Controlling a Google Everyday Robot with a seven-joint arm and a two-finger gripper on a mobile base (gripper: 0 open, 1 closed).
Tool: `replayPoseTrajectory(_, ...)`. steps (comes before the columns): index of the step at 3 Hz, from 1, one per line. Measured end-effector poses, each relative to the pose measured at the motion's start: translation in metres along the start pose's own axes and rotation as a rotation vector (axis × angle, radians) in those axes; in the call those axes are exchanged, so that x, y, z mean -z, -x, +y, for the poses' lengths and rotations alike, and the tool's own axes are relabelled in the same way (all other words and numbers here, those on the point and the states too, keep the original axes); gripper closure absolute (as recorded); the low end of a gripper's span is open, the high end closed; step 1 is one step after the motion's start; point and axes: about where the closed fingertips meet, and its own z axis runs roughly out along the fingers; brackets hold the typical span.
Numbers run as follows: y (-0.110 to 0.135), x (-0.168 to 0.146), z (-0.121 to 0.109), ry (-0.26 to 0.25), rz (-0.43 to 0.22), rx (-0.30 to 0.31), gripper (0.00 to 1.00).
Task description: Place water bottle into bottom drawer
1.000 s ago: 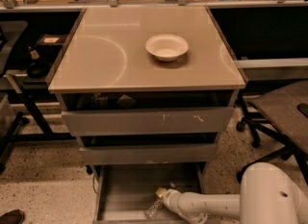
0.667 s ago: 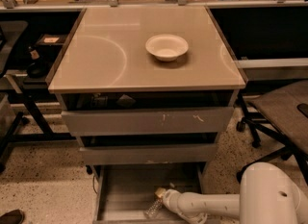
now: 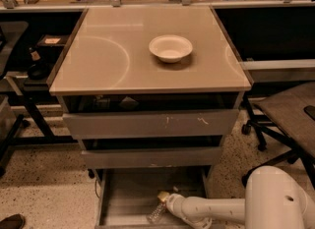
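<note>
The bottom drawer (image 3: 128, 198) is pulled out under the cabinet, a shallow grey tray. The water bottle (image 3: 157, 214) lies tilted inside it near the front, clear and ribbed. Its label does not show. My white arm reaches in from the lower right, and my gripper (image 3: 165, 201) sits in the drawer right at the bottle's upper end. The bottle's small yellowish cap shows at the gripper's tip.
A white bowl (image 3: 170, 47) stands on the beige cabinet top (image 3: 108, 61). The two upper drawers (image 3: 147, 124) stick out slightly. An office chair (image 3: 290, 115) stands at the right and a dark desk frame (image 3: 24, 100) at the left. The floor is speckled.
</note>
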Motion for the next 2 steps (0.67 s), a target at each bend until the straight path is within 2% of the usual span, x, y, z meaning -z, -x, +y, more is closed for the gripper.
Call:
replayPoseTrajectory(1, 0.0, 0.0, 0.0, 0.0, 0.0, 0.0, 0.12)
replayPoseTrajectory(2, -0.0001, -0.0001, 0.0, 0.0, 0.0, 0.0, 0.0)
